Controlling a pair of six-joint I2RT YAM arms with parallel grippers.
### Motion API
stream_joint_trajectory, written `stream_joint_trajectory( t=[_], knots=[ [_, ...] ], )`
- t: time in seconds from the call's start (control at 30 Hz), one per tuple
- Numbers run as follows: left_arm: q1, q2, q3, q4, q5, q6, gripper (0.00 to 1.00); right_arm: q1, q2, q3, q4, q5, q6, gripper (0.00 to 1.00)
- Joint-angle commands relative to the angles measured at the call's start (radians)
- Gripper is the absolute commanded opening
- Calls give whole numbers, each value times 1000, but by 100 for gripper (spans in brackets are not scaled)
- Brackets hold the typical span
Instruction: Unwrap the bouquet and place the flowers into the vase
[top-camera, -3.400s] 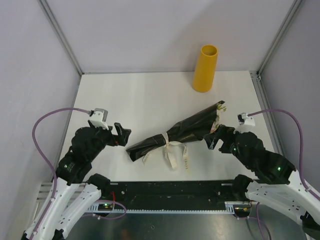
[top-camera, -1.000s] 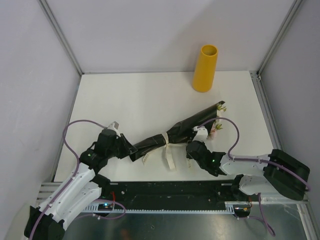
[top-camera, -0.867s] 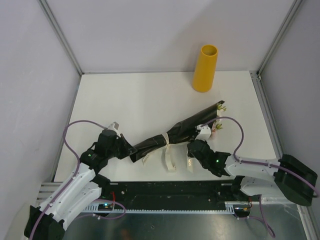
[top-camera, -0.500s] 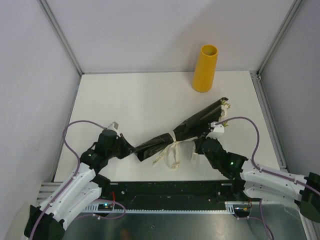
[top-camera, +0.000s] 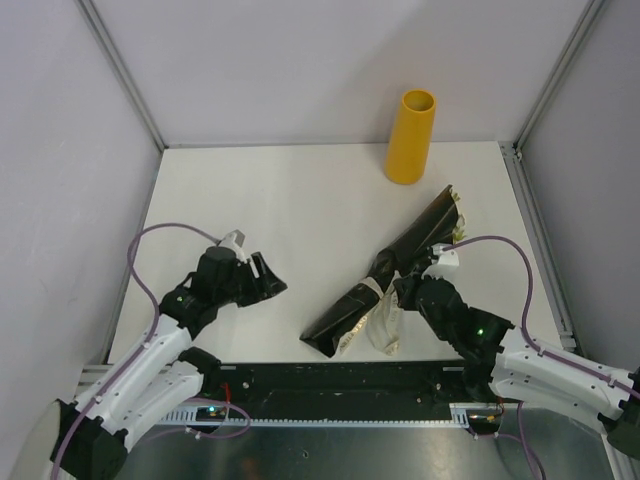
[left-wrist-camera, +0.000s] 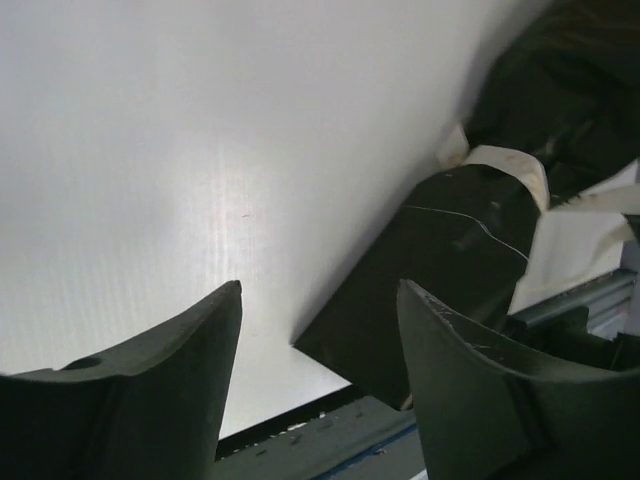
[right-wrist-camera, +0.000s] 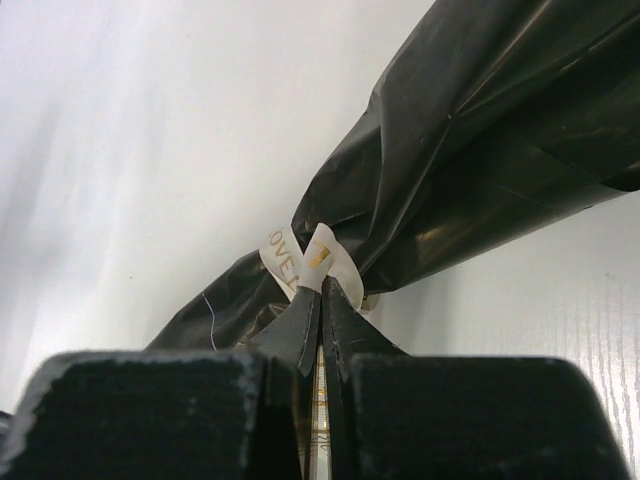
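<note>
The bouquet (top-camera: 400, 262) lies diagonally on the white table, a glossy black wrap (right-wrist-camera: 480, 150) with its stem end (left-wrist-camera: 440, 270) toward the near edge. A cream ribbon (top-camera: 384, 325) ties its waist. My right gripper (top-camera: 397, 292) is shut on the ribbon (right-wrist-camera: 318, 258), right at the knot, its fingertips (right-wrist-camera: 322, 296) pinched together. My left gripper (top-camera: 272, 283) stands open to the left of the stem end, apart from it, with nothing between its fingers (left-wrist-camera: 150, 380). The flowers stay hidden in the wrap apart from pale tips (top-camera: 459, 225) at its far end. The yellow vase (top-camera: 411, 137) stands upright at the back.
The table's near edge and a dark metal rail (top-camera: 340, 385) run just below the stem end. Grey walls close off the back and both sides. Bare table (top-camera: 260, 200) lies between the left gripper and the vase.
The left gripper has let go of the stem end and opened. The right gripper, still shut on the ribbon, has dragged the bouquet right, its stem end swinging toward the near edge.
</note>
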Motion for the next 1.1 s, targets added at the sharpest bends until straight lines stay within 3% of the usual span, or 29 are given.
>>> stream_joint_trajectory(
  t=[0.0, 0.2, 0.43, 0.7, 1.07],
  knots=[
    [-93, 57, 115, 26, -3, 106, 71, -2, -2, 59, -22, -21, 4, 0],
    [-241, 228, 234, 25, 70, 229, 75, -6, -3, 91, -52, -38, 39, 0],
    [-338, 346, 321, -3, 170, 262, 74, -21, 29, 186, -186, -46, 105, 0],
    [-424, 495, 357, -24, 126, 302, 73, -28, -2, 212, -309, 19, 207, 0],
    [-525, 614, 466, -28, 28, 299, 79, -37, 4, 222, -252, -55, 118, 0]
  ],
)
